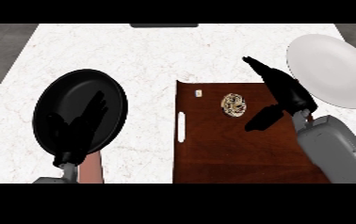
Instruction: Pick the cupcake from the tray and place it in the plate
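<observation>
Cupcake (233, 103) sits on tray (230, 157), black pan (104, 84) left, plate (327, 70) right.

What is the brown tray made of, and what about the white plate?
The tray looks like dark, reddish-brown wood: faint grain streaks show across it, with a slight sheen. The white plate looks like smooth glazed ceramic, plain white with soft shading and no pattern, though it could be plastic. Neither can be told for sure.
</observation>
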### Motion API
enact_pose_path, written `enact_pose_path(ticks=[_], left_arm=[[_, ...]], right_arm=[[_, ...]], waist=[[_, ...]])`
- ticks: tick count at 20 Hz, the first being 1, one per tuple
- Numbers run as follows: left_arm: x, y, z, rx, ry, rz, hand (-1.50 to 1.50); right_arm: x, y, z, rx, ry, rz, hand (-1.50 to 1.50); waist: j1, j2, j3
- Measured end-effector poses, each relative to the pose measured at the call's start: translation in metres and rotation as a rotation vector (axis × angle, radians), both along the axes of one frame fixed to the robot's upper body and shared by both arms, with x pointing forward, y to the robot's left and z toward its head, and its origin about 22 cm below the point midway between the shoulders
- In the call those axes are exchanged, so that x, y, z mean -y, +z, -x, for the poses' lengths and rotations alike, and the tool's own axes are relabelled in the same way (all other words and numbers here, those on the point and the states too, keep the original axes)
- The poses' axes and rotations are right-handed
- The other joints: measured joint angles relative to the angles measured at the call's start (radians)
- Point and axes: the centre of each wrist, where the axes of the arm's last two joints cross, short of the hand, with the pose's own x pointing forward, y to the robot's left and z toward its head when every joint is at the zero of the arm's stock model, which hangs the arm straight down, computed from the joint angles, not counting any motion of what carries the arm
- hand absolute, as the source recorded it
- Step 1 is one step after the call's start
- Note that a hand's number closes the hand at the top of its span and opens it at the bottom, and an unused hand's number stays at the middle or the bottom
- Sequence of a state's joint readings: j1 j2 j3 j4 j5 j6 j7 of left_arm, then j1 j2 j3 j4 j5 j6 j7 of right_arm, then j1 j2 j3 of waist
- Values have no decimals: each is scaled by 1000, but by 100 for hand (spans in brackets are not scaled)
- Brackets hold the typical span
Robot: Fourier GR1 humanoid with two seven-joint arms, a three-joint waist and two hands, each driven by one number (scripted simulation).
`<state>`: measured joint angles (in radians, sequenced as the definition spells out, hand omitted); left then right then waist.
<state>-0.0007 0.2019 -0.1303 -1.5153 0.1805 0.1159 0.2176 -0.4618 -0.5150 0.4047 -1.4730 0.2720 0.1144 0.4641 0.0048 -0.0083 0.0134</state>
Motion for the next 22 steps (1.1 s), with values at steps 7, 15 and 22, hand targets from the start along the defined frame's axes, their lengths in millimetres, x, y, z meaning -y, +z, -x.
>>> enact_pose_path(ticks=[7, 15, 22], left_arm=[[-2, -3, 1, 7, -6, 16, 0], [-1, -3, -3, -8, -8, 10, 0], [1, -3, -5, -1, -4, 3, 0]], right_arm=[[-16, -11, 4, -24, 1, 11, -150], [-29, -27, 3, -19, -42, 114, -150], [-35, -43, -4, -52, -33, 146, -150]], waist=[[-1, -1, 2], [-1, -1, 2], [1, 0, 2]])
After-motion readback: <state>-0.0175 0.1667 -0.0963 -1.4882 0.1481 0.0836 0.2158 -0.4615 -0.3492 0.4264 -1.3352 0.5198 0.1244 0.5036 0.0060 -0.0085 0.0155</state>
